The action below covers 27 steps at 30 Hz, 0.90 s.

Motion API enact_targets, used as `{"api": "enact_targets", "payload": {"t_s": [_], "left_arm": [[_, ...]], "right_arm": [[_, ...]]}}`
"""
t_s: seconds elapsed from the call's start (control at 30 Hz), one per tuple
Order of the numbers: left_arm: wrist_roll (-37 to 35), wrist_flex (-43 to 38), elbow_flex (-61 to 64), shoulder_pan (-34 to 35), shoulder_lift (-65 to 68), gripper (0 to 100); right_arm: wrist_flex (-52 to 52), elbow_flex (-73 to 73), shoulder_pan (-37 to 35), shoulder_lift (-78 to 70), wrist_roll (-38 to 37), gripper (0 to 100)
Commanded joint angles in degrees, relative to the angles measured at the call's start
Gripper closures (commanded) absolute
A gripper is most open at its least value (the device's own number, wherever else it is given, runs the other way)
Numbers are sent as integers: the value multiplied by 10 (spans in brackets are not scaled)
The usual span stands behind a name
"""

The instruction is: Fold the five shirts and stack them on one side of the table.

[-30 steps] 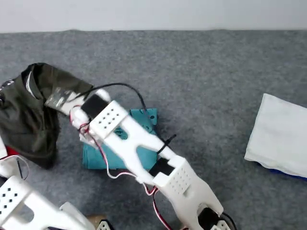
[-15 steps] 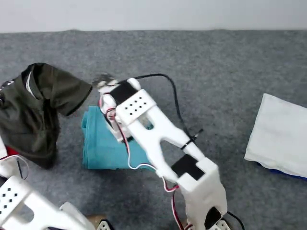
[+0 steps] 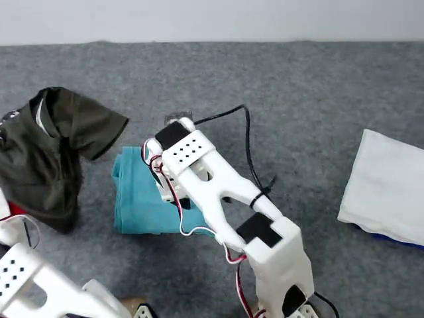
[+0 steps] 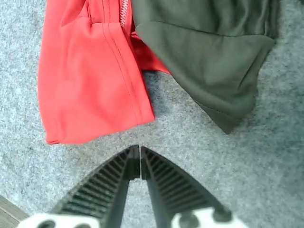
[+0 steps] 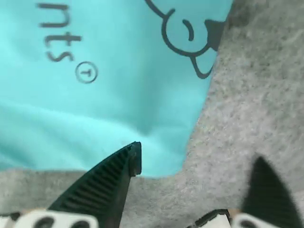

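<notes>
As the right wrist view shows it, the right gripper (image 5: 197, 173) stands with jaws well parted and nothing between them. One ribbed finger (image 5: 116, 175) is over the edge of the teal shirt (image 5: 118, 71), the other over bare grey table (image 5: 247, 95) just beside that edge; whether the finger touches the cloth cannot be told. Teal shirt: folded, lying flat, with a dark line drawing and lettering on it. In the high view it sits left of the table's middle, partly under the right arm (image 3: 218, 192), which stretches over it from the near edge. Left gripper (image 4: 140, 161): jaws closed tip to tip, holding nothing, above bare grey surface near the hem of a red shirt (image 4: 90, 80). Red shirt: unfolded, partly overlapped by a dark olive shirt (image 4: 209, 52). Dark olive shirt: crumpled heap at the table's left side in the high view, one sleeve lying near the teal shirt. White shirt (image 3: 387, 185): folded, at the right side, well apart from the others — resting on a blue item (image 3: 391, 238) of which a thin edge shows. Left arm (image 3: 26, 278): near left corner of the high view.
</notes>
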<state>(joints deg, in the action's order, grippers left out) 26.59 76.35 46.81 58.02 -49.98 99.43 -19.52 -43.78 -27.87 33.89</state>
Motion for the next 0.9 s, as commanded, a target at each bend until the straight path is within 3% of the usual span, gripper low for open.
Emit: {"api": "enact_targets", "payload": {"t_s": [0.0, 0.47, 0.57, 0.77, 0.87], "left_arm": [[5, 2, -23, -3, -12, 986], [5, 4, -22, -2, -12, 986], [5, 4, -22, -2, -12, 986], [5, 4, -22, -2, -12, 986], [5, 4, -22, -2, -12, 986]], "right_arm": [[-12, -6, -3, -15, 10, 582], [-74, -6, -3, -160, 11, 586], [-71, -6, -2, -181, 8, 670], [-71, -6, 0, -186, -13, 977], [-62, -6, 0, -186, -33, 971]]}}
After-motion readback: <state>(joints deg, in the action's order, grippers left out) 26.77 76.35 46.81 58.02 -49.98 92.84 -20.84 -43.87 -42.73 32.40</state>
